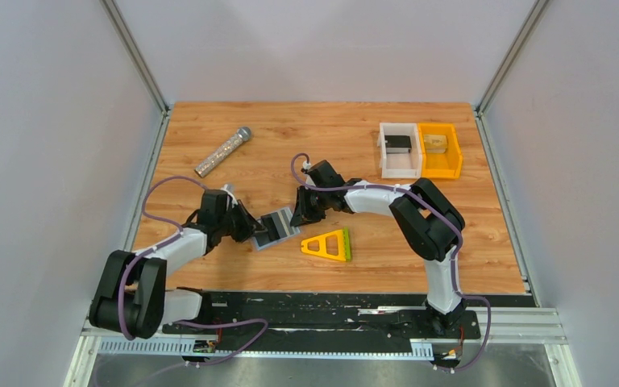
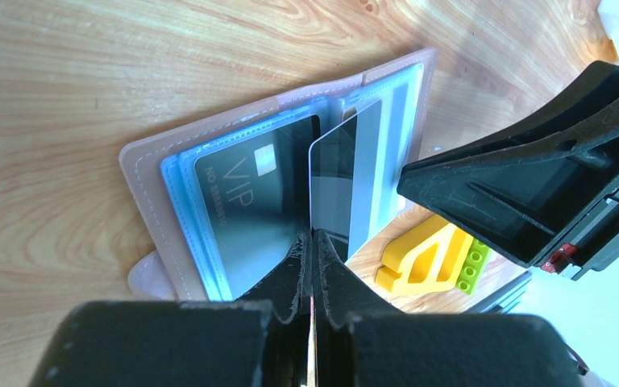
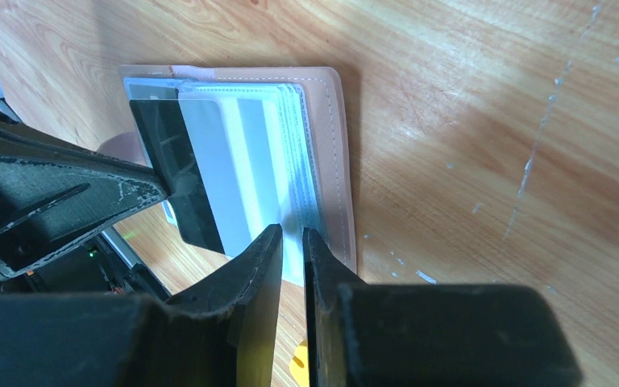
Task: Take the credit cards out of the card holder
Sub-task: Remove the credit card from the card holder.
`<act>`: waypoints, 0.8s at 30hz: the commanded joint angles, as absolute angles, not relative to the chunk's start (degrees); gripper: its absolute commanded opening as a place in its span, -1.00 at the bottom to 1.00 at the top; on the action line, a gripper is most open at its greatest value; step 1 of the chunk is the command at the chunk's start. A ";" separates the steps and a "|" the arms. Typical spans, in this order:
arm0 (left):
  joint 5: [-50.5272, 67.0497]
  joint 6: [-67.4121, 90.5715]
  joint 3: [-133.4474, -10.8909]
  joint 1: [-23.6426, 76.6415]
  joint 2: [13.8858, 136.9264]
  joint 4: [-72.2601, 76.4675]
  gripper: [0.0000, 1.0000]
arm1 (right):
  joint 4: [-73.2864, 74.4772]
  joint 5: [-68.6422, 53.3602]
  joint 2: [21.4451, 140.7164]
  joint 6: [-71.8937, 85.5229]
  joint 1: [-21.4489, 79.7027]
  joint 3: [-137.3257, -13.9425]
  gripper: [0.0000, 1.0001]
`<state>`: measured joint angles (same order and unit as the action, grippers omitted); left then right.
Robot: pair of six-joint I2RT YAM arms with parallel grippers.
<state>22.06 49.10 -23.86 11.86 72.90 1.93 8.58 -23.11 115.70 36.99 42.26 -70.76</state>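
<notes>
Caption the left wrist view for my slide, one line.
Left claw shut on a grey card standing out of the open card holder, VIP card alongside.

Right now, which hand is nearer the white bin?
Right. The right hand grips the right edge of the card holder, the white bin farther back to its right. The left hand pinches a credit card at the holder's left side, farther away.

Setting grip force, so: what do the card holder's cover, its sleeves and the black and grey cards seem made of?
Card holder cover: pink leather or imitation, matt, stitched along the edge. Sleeves: clear soft plastic, glossy with bluish glare. Black VIP card and grey card: probably stiff plastic, flat with a smooth sheen.
</notes>
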 commanded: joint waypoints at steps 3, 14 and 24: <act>18.55 46.68 -26.89 11.43 68.12 -5.68 -1.00 | 10.52 -20.30 115.29 34.69 42.01 -69.73 -0.64; 15.08 45.45 -30.74 11.35 63.88 -16.11 -1.00 | 10.55 -20.37 109.70 28.13 41.92 -72.38 -0.60; 16.19 45.86 -32.53 11.34 60.53 -19.86 -1.00 | -4.64 -17.03 98.37 18.13 44.60 -61.48 -0.53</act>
